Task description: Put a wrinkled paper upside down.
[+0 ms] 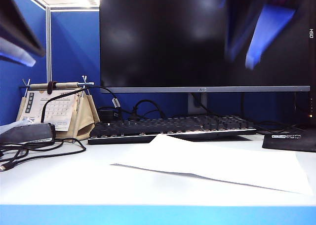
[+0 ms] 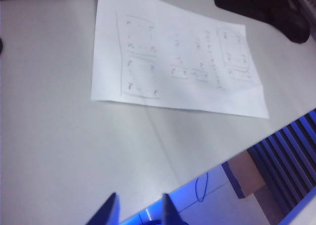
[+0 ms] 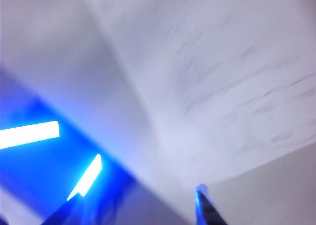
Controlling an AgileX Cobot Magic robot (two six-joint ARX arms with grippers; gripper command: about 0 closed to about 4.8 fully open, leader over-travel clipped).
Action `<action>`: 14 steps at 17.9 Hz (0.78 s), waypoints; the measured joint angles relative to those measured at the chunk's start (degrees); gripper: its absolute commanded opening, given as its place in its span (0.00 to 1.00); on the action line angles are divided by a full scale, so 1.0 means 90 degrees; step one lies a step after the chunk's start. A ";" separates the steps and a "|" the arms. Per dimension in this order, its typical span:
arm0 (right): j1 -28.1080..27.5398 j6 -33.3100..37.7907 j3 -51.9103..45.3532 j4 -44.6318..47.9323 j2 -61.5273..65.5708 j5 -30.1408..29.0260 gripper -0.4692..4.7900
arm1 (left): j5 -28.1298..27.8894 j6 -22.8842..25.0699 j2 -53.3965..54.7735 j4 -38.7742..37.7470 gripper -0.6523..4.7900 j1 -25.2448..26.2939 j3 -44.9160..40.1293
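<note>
Large white wrinkled paper point(image 1: 212, 163) lies flat on white worktop point(image 1: 59, 185), right of centre near front edge, long axis along that edge, far corner lifted toward black keyboard point(image 1: 173, 127). Left gripper point(image 2: 139, 210) off front edge, fingers apart, empty. Right gripper point(image 3: 143, 205) blurred, directly over sheet, nearer; fingers apparently apart, empty.

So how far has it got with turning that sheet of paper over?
Nothing done yet: the wrinkled paper lies on the table, faint markings facing up. Both arms hang above it, left gripper and right gripper open and empty. Grasping and flipping remain.
</note>
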 measured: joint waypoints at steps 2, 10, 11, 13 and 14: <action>0.0367 -0.0231 0.0022 -0.0610 0.0678 0.0165 0.64 | -0.0002 0.0002 0.0000 0.0095 0.34 0.0002 0.0000; 0.1729 -0.0668 0.0029 0.1073 0.2722 0.2448 0.89 | 0.0000 0.0143 0.0000 0.0505 0.34 0.0002 0.0000; 0.1817 -0.0670 0.0029 0.1120 0.2900 0.2550 0.89 | 0.0000 0.0143 -0.0002 0.0527 0.34 0.0000 0.0000; 0.1955 -0.0668 0.0029 0.1154 0.2987 0.2555 0.88 | -0.0002 0.0143 -0.0002 0.0527 0.34 0.0000 0.0000; 0.1989 -0.0663 0.0029 0.1200 0.2990 0.2560 0.88 | 0.0000 0.0143 0.0000 0.0527 0.34 0.0000 0.0000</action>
